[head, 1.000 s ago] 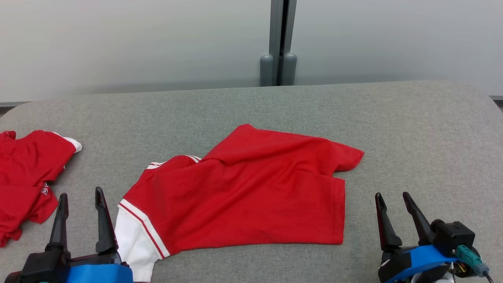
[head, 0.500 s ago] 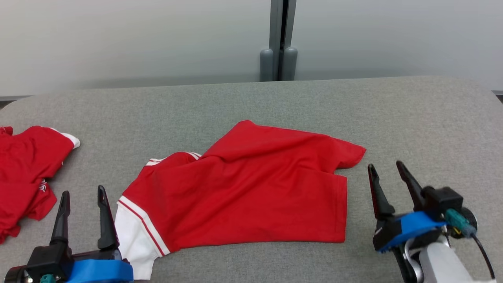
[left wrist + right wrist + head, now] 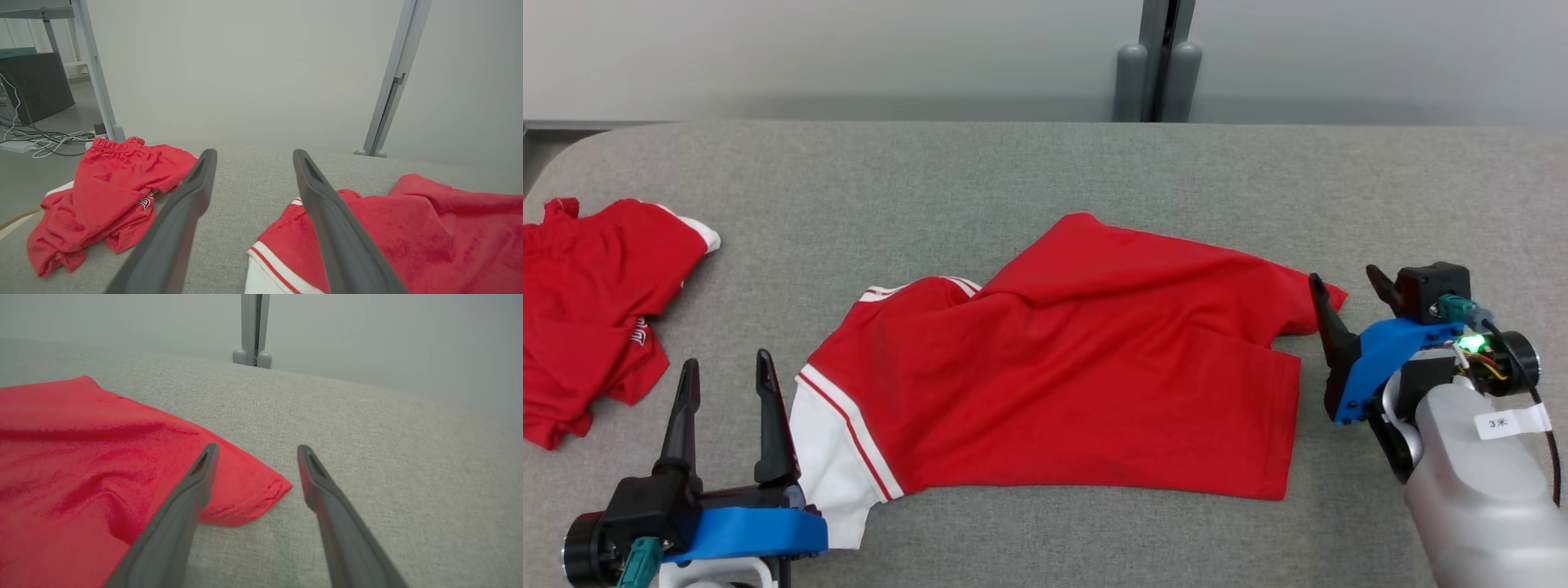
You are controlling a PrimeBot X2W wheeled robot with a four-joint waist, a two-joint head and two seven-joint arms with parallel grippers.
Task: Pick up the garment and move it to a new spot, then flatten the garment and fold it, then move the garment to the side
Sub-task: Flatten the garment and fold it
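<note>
Currently red garment (image 3: 1078, 367) rumpled at centre. Left gripper (image 3: 727, 359) at 7 o'clock — spread wide, empty. Right gripper (image 3: 1343, 274) at 3 o'clock, beside garment corner — same.

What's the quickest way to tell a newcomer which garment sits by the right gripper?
On the grey padded table lie two red garments. Take the big red shirt spread across the middle, one corner beside the right gripper. Unlike the crumpled red garment at the left end, it lies mostly flat and has a white, red-striped sleeve.
</note>
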